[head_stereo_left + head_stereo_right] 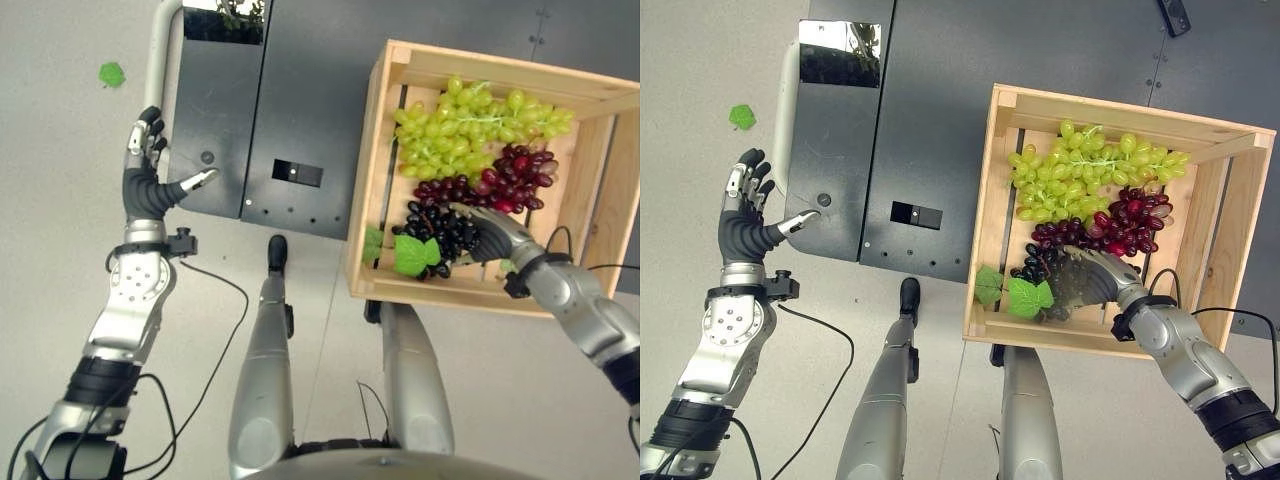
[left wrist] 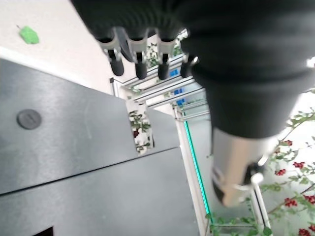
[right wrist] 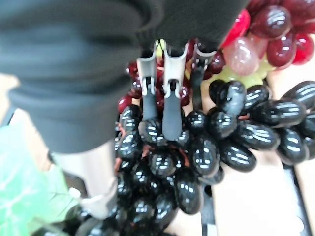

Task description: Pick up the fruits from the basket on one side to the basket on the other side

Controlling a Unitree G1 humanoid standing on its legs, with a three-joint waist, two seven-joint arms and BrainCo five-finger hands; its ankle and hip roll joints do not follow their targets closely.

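A wooden crate (image 1: 365, 200) stands on the right and holds three bunches of grapes. Green grapes (image 1: 460, 125) lie at the back, red grapes (image 1: 510, 175) in the middle, and black grapes (image 1: 435, 225) with a green leaf (image 1: 412, 255) at the front. My right hand (image 1: 490, 235) reaches into the crate from the front right. Its fingers (image 3: 170, 118) lie nearly straight on top of the black grapes (image 3: 206, 152), with the thumb (image 3: 93, 177) down beside the bunch. My left hand (image 1: 145, 185) is raised at the far left, open and holding nothing.
A dark metal table top with a pale handle rail fills the space between my left hand and the crate. A small green leaf (image 1: 111, 74) lies on the grey floor at the far left.
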